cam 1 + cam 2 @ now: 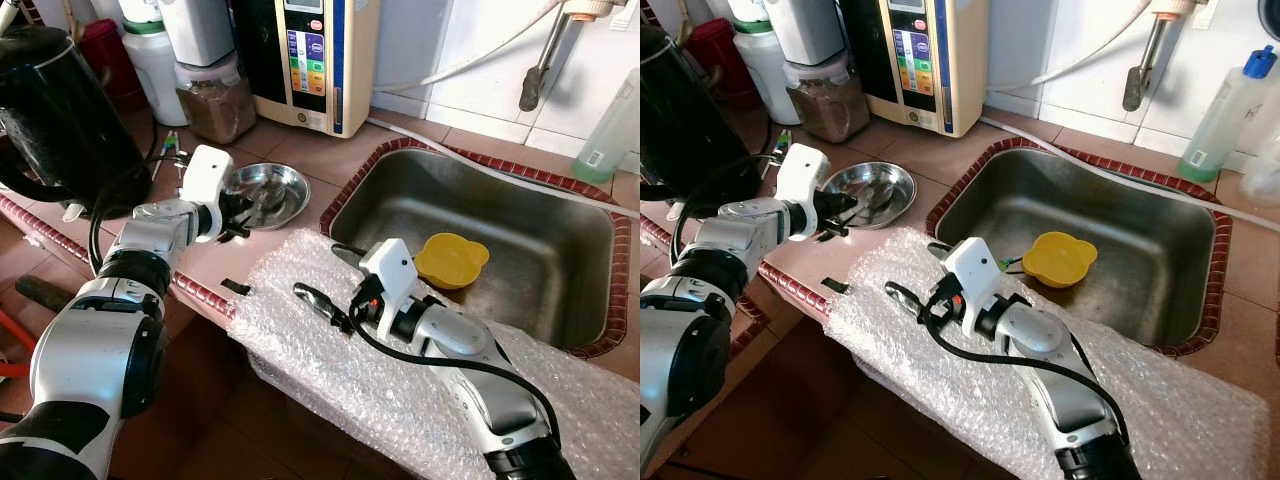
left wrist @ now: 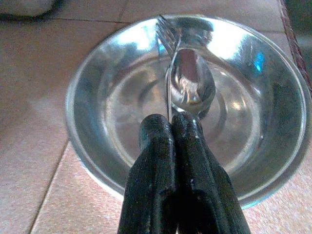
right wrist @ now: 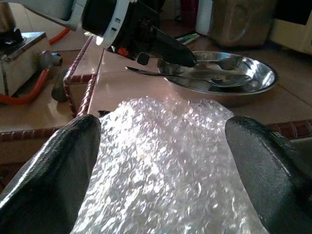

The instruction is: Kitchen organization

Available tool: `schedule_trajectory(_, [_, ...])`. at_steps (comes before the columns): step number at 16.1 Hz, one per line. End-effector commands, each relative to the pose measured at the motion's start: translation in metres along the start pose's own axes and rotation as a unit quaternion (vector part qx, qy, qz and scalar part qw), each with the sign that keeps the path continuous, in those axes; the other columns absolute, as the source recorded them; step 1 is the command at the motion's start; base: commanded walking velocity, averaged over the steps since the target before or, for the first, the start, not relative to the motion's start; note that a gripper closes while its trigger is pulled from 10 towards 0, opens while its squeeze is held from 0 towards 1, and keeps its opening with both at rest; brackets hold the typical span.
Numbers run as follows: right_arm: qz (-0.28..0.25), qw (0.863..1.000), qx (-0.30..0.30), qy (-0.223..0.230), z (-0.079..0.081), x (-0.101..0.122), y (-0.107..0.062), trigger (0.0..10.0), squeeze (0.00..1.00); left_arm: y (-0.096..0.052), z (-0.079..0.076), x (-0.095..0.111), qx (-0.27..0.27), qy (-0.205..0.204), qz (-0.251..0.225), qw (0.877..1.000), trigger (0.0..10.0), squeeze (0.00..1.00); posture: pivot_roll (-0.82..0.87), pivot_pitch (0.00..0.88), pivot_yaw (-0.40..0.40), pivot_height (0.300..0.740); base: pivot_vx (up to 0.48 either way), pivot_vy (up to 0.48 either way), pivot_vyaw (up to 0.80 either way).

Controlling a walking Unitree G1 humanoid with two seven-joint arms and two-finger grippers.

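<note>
A round steel bowl [image 1: 290, 185] stands on the pink tiled counter left of the sink. A fork [image 2: 165, 29] and a spoon [image 2: 192, 83] lie in it. My left gripper [image 1: 245, 215] reaches over the bowl's near rim [image 2: 73, 112], fingers pressed together, and the fork's thin handle runs in between them. The spoon's handle sticks out over the rim under that gripper [image 3: 187, 58]. My right gripper [image 1: 330, 280] hovers open over the left end of a bubble wrap sheet [image 1: 400, 390], its two fingers [image 3: 53, 165] wide apart with nothing between them.
The steel sink [image 1: 540, 240] holds a yellow bowl [image 1: 452, 258]. A black kettle [image 1: 60, 110], a jar of brown powder [image 1: 215, 100] and a water purifier [image 1: 310, 60] line the back. A green bottle [image 1: 610, 135] stands at the far right. The counter's front edge runs under the bubble wrap.
</note>
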State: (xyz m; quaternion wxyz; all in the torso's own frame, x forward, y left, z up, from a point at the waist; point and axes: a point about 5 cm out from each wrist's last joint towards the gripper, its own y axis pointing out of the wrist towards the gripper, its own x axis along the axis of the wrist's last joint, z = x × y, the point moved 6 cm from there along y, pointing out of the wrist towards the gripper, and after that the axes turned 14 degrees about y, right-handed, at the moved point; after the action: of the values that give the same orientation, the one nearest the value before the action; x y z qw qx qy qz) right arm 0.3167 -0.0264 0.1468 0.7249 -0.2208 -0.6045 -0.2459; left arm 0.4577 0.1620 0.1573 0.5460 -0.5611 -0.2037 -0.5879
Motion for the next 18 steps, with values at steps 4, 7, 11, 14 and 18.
schedule_trajectory(4, [-0.005, 1.0, -0.006, -0.008, -0.003, 0.001, 0.003, 10.0, 0.0, -0.008, 0.025, 0.043, 0.077, 0.026, -0.086, 0.993, 0.0, 0.0, -0.08, 0.056, 0.083, 0.74, 0.0, 0.0, 0.0])
schedule_trajectory(7, [-0.007, 1.0, -0.009, -0.009, -0.005, 0.002, 0.003, 10.0, 0.0, -0.009, 0.024, 0.046, 0.091, 0.012, -0.107, 0.99, 0.0, 0.0, -0.07, 0.052, 0.077, 0.74, 0.0, 0.0, 0.0])
schedule_trajectory(11, [-0.008, 1.0, -0.011, -0.013, -0.007, 0.002, 0.006, 10.0, 0.0, -0.011, 0.021, 0.052, 0.104, -0.008, -0.134, 0.986, 0.0, 0.0, -0.07, 0.044, 0.073, 0.74, 0.0, 0.0, 0.0])
schedule_trajectory(14, [-0.008, 1.0, -0.011, -0.014, -0.008, 0.001, 0.007, 10.0, 0.0, -0.01, 0.018, 0.05, 0.107, 0.011, -0.127, 0.986, 0.0, 0.0, -0.06, 0.038, 0.073, 0.74, 0.0, 0.0, 0.0])
schedule_trajectory(18, [-0.007, 1.0, -0.009, -0.016, -0.007, 0.0, 0.009, 10.0, 0.0, -0.01, 0.027, 0.032, 0.132, 0.006, -0.096, 0.987, 1.6, 0.0, -0.06, 0.031, 0.075, 0.74, 0.0, 0.0, 0.0])
